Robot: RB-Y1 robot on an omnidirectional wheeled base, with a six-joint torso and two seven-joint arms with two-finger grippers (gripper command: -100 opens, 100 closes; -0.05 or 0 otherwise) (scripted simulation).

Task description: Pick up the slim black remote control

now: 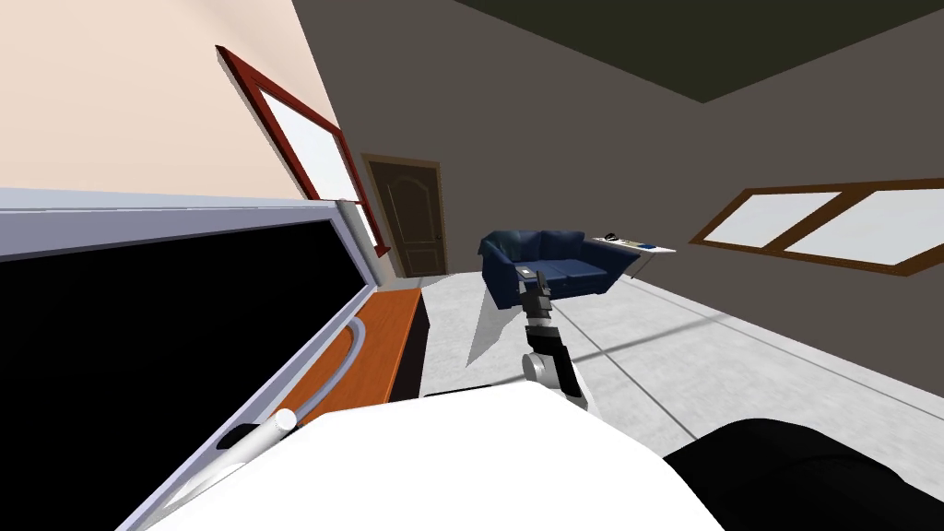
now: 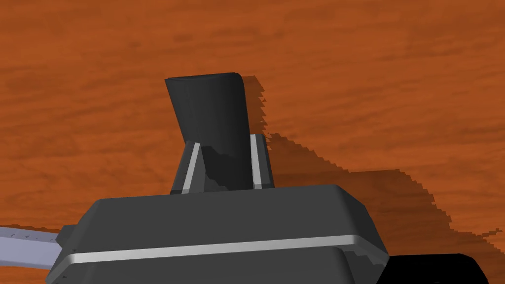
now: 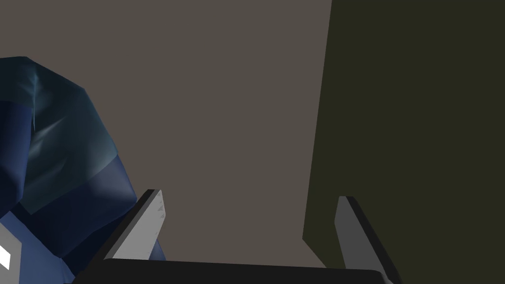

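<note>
Left gripper (image 2: 224,148) is clamped on the sides of the slim dark remote (image 2: 209,108), over the orange wooden top (image 2: 370,74). We judge the grasp made; we can't tell whether it's off the wood. Right gripper (image 3: 251,197) is spread wide, empty.

Left gripper (image 2: 224,140) has its two light grey fingers (image 2: 191,167) pinched on the sides of the slim black remote (image 2: 209,103), which pokes out past the tips. Behind it there's an orange-brown wood-grain surface (image 2: 370,74), with their shadow (image 2: 345,192) falling just beside them.
</note>
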